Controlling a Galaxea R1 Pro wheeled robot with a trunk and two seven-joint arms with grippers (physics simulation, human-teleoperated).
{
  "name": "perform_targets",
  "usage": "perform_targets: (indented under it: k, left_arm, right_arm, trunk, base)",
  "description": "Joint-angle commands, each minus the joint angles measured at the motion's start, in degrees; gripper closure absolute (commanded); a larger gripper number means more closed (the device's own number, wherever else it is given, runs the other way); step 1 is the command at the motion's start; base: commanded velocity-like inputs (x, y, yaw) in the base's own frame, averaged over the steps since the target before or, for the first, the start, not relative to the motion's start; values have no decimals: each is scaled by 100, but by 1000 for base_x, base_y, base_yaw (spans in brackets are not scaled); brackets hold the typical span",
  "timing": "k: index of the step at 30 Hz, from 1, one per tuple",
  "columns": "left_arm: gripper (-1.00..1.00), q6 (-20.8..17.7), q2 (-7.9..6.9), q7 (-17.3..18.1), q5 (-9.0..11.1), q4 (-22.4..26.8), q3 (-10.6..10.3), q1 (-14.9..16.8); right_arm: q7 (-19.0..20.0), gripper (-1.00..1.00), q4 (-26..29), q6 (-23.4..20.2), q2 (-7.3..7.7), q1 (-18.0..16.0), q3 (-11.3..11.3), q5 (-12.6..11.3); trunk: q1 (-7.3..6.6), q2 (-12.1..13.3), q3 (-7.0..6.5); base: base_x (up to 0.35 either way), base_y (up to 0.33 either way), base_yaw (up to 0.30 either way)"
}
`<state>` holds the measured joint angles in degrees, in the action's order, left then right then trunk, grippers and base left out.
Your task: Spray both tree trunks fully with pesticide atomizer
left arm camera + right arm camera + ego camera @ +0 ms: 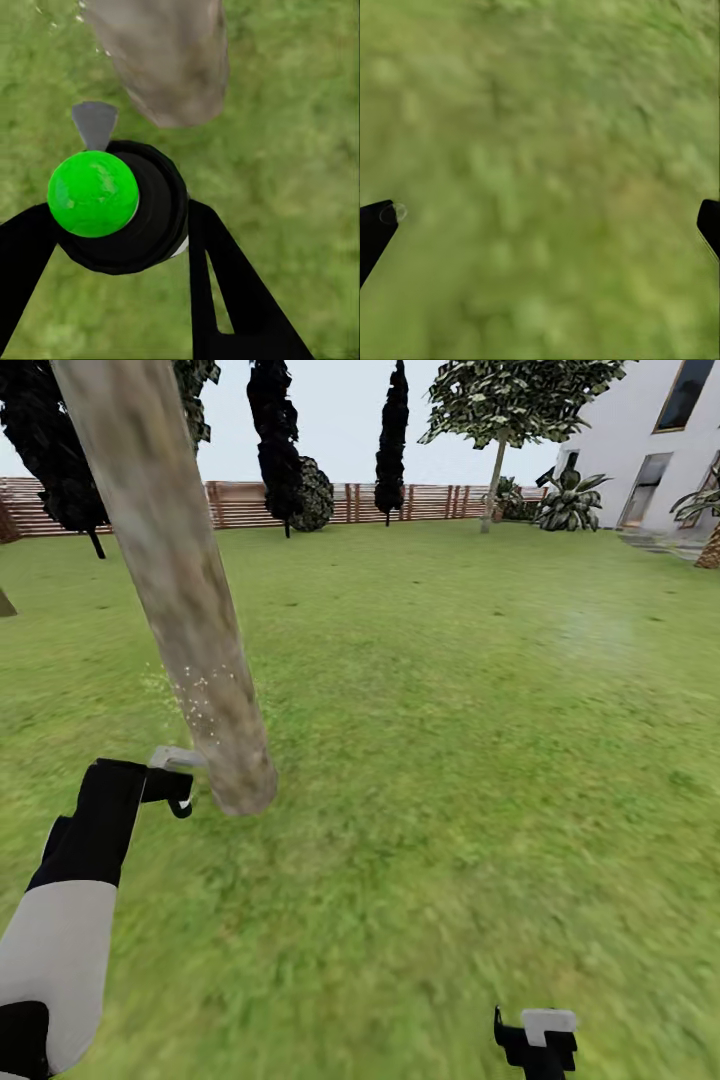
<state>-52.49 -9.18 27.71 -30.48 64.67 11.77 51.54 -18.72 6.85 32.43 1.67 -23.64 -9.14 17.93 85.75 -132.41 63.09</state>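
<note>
The pesticide atomizer [112, 206] is held between the fingers of the left gripper [172, 785], low on the left side just beside the foot of the near tree trunk [185, 580]; in the left wrist view its green cap, black collar and grey nozzle are seen from above, the nozzle aimed toward the trunk's base. It is judged to be a light, rigid plastic sprayer, probably smooth enough to twist in the grip, and is best taken around the body below the collar so that the nozzle is left free. A thin scatter of pesticide [200, 695] specks is seen on the lower trunk, so coverage is judged partial at most. One atomizer is counted. At least three pale-trunked trees are counted: the near one, a second tree [495, 480] well apart, by the wooden fence [240, 503], and another cut off at the far left edge. At least three dark cypress-like trees [392, 440] stand along that fence. The right gripper [537, 1040] is held low over the grass [450, 760] with its fingers spread and nothing between them.
</note>
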Motion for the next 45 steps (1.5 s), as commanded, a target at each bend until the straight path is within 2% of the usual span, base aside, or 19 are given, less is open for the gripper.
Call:
perform_targets:
  k: [1, 3, 4, 5, 7, 8, 10, 12, 13, 15, 17, 20, 22, 26, 31, 45]
  left_arm:
    - [100, 6, 4, 6, 48, -10, 21, -143]
    - [100, 26, 112, -1, 87, -17, 13, -325]
    - [100, 37, 264, 0, 93, -98, 16, -380]
    - [100, 49, 300, -1, 84, -177, 20, -390]
    - [100, 409, 292, -4, 70, -573, 89, -403]
    - [100, 643, 261, -47, 61, -741, 233, -405]
    - [100, 878, 220, -275, 53, -952, 508, -407]
    - [100, 1011, 250, -386, 60, -1089, 571, -407]
    - [100, 1391, 275, -428, 81, -1235, 592, -407]
    - [100, 1833, 250, -451, 86, -1520, 639, -413]
    - [100, 1966, 228, -461, 79, -1631, 731, -455]
    - [100, 2056, 203, -501, 76, -1663, 1032, -754]
    - [100, 2373, 219, -815, 83, -1683, 1195, -952]
    - [100, 2501, 240, -1037, 107, -1694, 1238, -1080]
    - [100, 2524, 345, -1050, 138, -1661, 1240, -1101]
    - [100, 2525, 417, -1048, 130, -1633, 1240, -1102]
  right_arm:
    - [4, -100, 0, 0, 0, 0, 0, 0]
    - [5, -100, 0, 0, 0, 0, 0, 0]
    - [7, -100, 0, 0, -6, 0, 0, 0]
    - [8, -100, 0, 0, -7, 0, 0, 0]
    - [8, -100, 0, 0, -7, 0, 0, -1]
    - [9, -100, 0, 0, -8, 0, 0, -1]
    - [9, -100, -6, 0, -2, 0, 0, 0]
    - [9, -100, -8, 0, -1, 0, 0, 1]
    - [9, -100, -8, 0, 0, 0, 0, 6]
    - [9, -100, -9, 0, 6, 0, 0, 8]
    - [9, -100, -9, 0, 8, 0, 0, 9]
    - [5, -100, -9, 0, 4, 0, 0, 6]
    - [7, -100, -9, 0, 1, 0, 0, 7]
    - [7, -100, -9, 0, -10, 0, 0, 9]
    - [3, -100, -9, 0, -17, 0, 0, 9]
    - [2, -100, -9, 0, -18, 0, 0, 9]
  trunk:
    - [0, 0, -1]
    - [0, 0, -1]
    - [0, 0, -1]
    - [0, 0, -1]
    - [0, 0, -1]
    - [0, 0, -1]
    - [0, 0, -1]
    - [0, 0, -1]
    - [0, 0, -1]
    - [0, 0, -1]
    - [0, 0, -1]
    - [0, 0, -1]
    - [0, 0, -1]
    - [0, 0, -1]
    - [0, 0, -1]
    - [0, 0, -1]
  base:
    - [121, -273, 278]
    - [137, -270, 278]
    - [144, -268, 278]
    - [145, -268, 269]
    - [146, -268, 184]
    - [147, -267, 83]
    - [150, -265, 32]
    - [153, -263, 8]
    - [179, -242, 2]
    - [209, -217, 1]
    - [240, -185, 0]
    - [301, -77, 0]
    - [332, -10, 0]
    - [337, -1, 1]
    - [185, -94, 194]
    - [42, -266, 275]
